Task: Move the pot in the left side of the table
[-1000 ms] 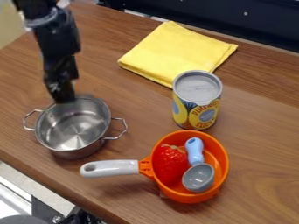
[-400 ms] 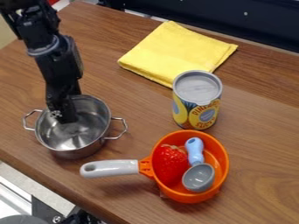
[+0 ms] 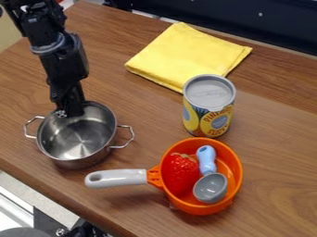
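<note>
One wooden table (image 3: 272, 152), dark panel (image 3: 217, 13) behind; gripper (image 3: 69, 112) at pot (image 3: 79, 141), cannot tell whether spread.

I look over a brown wood-grain bench (image 3: 272, 115), softly lit, with a dark panel (image 3: 217, 14) along its far side and pale floor (image 3: 28, 190) below at near left.

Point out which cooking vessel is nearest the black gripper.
The silver metal pot with two wire handles; the black gripper is at its rim, while the orange plastic pan sits farther away.
</note>
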`<state>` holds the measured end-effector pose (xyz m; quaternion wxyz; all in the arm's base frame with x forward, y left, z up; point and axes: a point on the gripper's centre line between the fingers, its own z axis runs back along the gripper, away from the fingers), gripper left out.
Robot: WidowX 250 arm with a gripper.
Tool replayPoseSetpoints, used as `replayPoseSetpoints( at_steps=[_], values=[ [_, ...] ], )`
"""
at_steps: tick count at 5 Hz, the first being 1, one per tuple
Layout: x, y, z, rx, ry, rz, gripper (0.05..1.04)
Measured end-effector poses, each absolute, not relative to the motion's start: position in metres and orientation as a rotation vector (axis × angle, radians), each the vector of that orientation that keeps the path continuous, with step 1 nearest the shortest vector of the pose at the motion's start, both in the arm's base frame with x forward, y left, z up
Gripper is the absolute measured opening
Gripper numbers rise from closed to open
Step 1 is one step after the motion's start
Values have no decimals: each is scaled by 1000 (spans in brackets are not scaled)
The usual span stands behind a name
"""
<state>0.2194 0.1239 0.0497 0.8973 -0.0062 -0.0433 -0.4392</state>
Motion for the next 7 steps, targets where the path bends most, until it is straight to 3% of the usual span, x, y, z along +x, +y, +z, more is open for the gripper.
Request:
replayPoseSetpoints(
  at_steps=[1,7],
  values=[
    [223,133,50,2,-97,-877,78],
    [305,250,52,268,-182,-495,66]
  ],
)
